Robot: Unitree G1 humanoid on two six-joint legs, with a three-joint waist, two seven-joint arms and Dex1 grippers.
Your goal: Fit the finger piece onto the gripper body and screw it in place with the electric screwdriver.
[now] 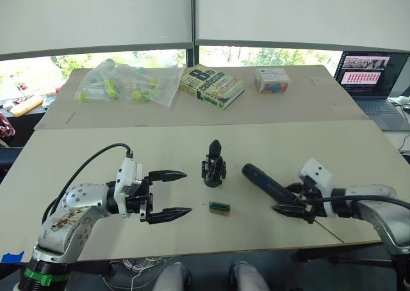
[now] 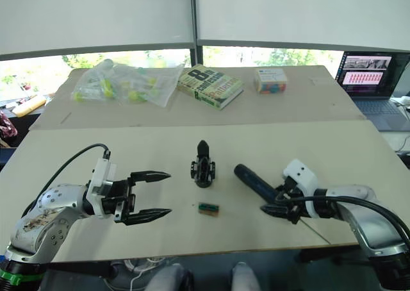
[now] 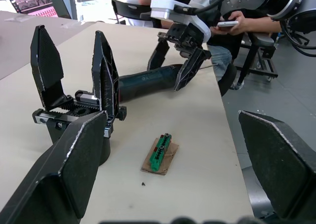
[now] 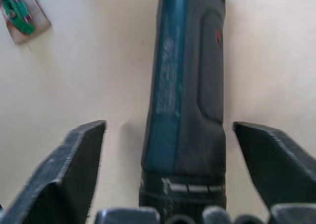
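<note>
Beige table (image 1: 96, 156) by bright windows (image 1: 96, 63); both grippers' fingers spread, holding nothing.

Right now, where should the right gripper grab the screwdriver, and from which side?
Mid-barrel, from above. The screwdriver lies flat on the table, a thick round barrel with its bit end toward the right gripper, whose open fingers already flank that end. Close across the barrel's width, clear of the thin bit.

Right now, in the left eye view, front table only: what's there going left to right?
left gripper → gripper body → small green-and-black block → electric screwdriver → right gripper
</note>
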